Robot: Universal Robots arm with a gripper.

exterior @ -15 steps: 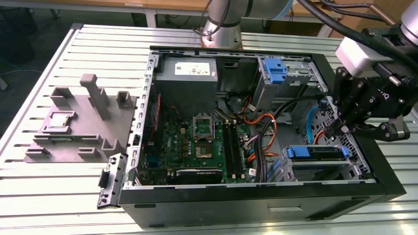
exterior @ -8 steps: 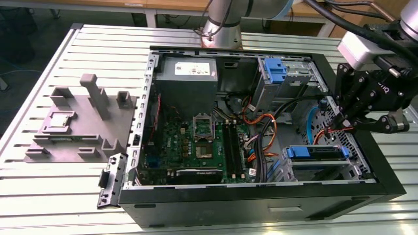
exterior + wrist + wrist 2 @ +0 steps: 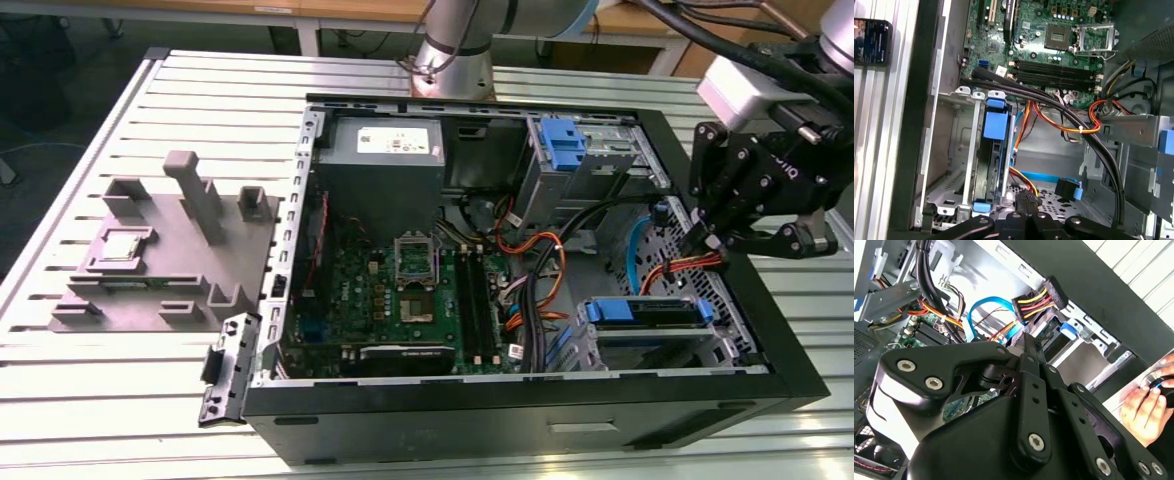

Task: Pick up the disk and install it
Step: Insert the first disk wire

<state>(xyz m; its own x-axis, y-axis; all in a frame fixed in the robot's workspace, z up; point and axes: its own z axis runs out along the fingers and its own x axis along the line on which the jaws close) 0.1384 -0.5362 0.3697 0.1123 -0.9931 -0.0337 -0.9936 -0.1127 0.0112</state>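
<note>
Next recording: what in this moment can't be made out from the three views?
- Disk, first wrist view: it stands edge-on in the cage, so its label face is hidden.
- Disk, exterior view: how deep it sits is hidden by the cage walls.
- Gripper, second wrist view: its own body blocks whatever lies beneath it.
- Hand, second wrist view: cut off by the frame edge; what it holds is unclear.

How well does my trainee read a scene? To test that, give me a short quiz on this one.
1. True or false: the gripper holds the disk.
2. In the exterior view, the grey fixture stands: A) on top of the gripper; B) on the table, left of the computer case; C) inside the case.
3. What colour is the disk's carrier?
Key: 1 false, the disk sits in the drive cage, apart from the gripper; 2 B; 3 blue.
</note>
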